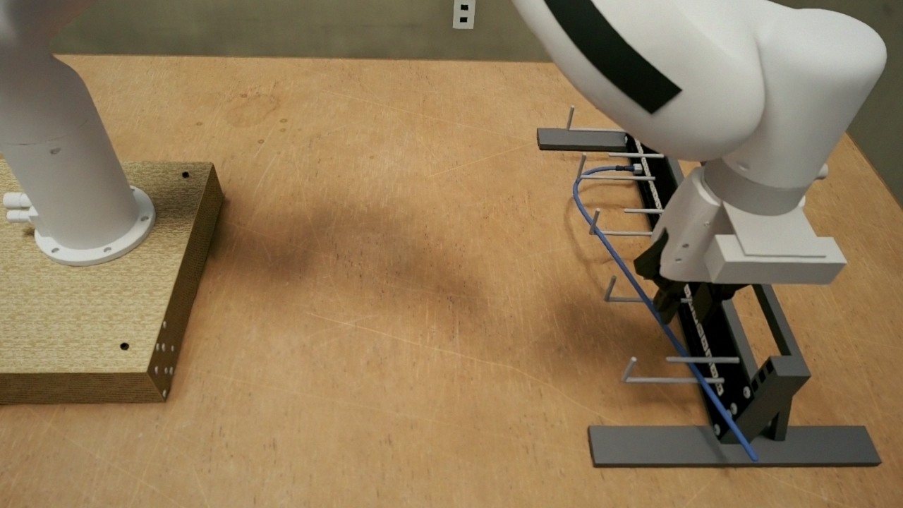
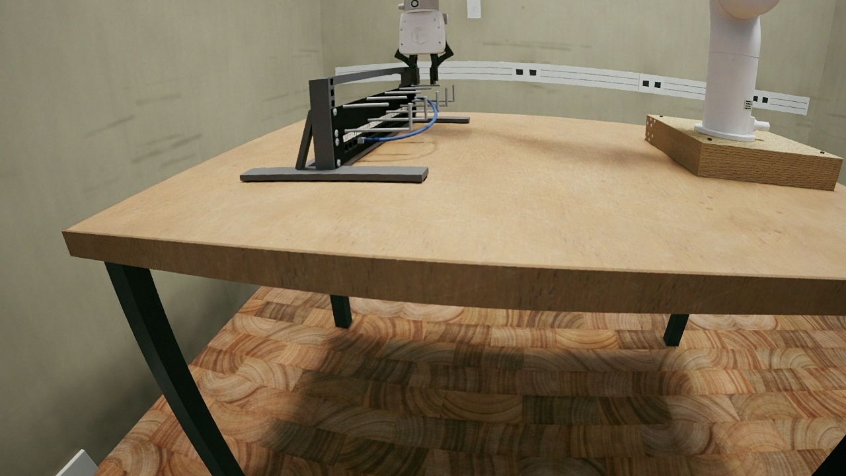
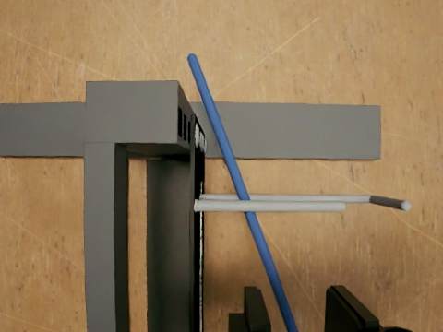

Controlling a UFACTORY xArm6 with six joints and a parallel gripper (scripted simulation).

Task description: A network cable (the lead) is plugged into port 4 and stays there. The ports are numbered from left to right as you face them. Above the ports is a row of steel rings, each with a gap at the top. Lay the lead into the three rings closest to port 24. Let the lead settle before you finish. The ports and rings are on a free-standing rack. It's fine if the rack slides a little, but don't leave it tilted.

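The blue lead (image 1: 612,252) (image 2: 408,135) (image 3: 221,138) is plugged in at the rack's far end; its plug sits in a port. It loops out, then runs along the rack, its free end past the near foot. At the end ring (image 1: 669,380) (image 3: 300,206) it lies over the lower bar and under the upper one. It crosses the neighbouring ring (image 1: 630,299), whose upper bar is mostly hidden by the fingers. At the third ring (image 1: 621,233) it passes by the upright; inside or outside is unclear. My gripper (image 1: 683,312) (image 2: 424,80) (image 3: 292,316) is open, fingers partly apart, above the lead.
The rack (image 1: 792,372) (image 2: 322,127) (image 3: 131,111) stands upright on two flat feet. Two further rings stand toward its far end. Ring uprights stick up on the robot-base side. The arm's wooden base block (image 1: 94,290) (image 2: 763,165) is well away across the table.
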